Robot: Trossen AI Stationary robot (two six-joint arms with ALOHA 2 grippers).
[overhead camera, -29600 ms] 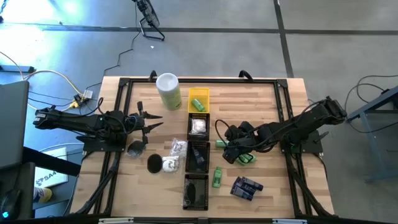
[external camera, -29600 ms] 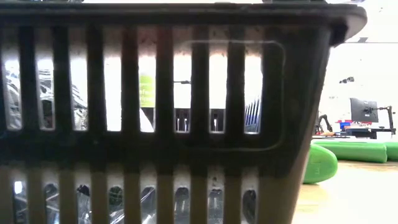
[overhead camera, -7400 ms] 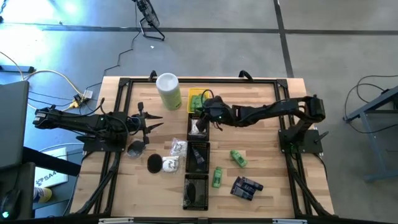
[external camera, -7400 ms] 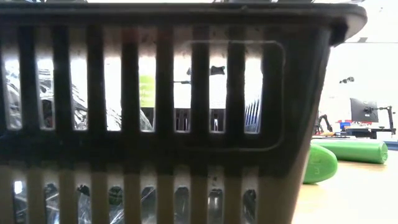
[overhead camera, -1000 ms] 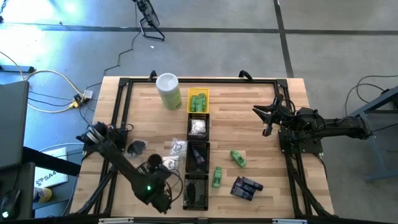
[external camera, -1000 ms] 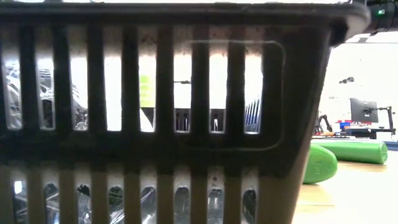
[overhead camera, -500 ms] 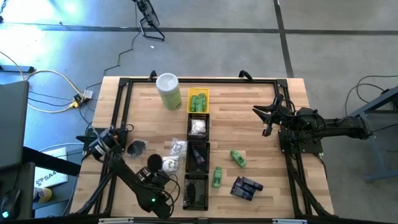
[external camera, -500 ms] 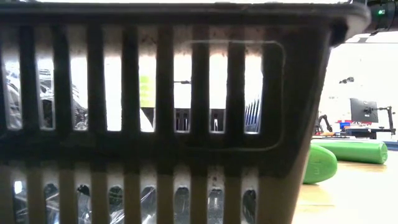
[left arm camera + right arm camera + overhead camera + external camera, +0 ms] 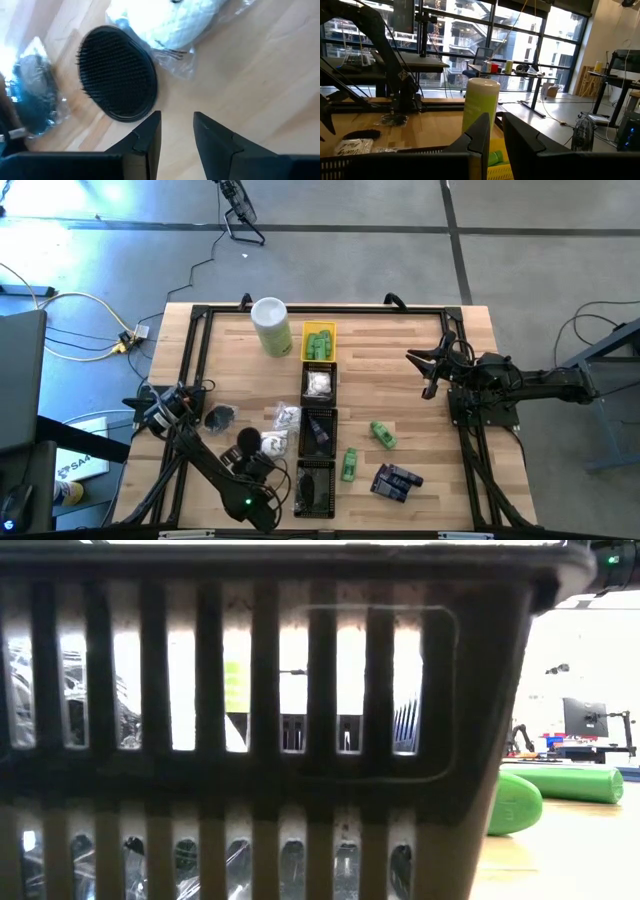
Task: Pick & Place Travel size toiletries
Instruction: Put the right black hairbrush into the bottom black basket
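My left gripper (image 9: 256,459) (image 9: 176,117) hovers open just on the near side of a black round bristled puck (image 9: 248,441) (image 9: 117,80), with nothing between its fingers. A white clear-wrapped piece (image 9: 272,444) (image 9: 172,22) lies beside the puck on its right. A wrapped dark piece (image 9: 218,418) (image 9: 35,97) lies to the left. Two green bottles (image 9: 383,433) (image 9: 349,464) and dark blue packets (image 9: 396,481) lie on the wood at the right. My right gripper (image 9: 416,373) (image 9: 495,120) waits at the right, raised, its fingers a narrow gap apart and holding nothing.
A row of small trays runs down the table's middle: a yellow one (image 9: 319,342) holding green bottles, then black ones (image 9: 319,383) (image 9: 319,430) (image 9: 316,488). A tall pale-green canister (image 9: 271,327) stands at the far side. A slotted black tray wall (image 9: 250,740) fills the low view.
My left arm has swung over the table's near left part, and its gripper has come up toward the black puck from the near side. It has held still for the last half second. A green bottle has moved from the wood into the yellow tray.
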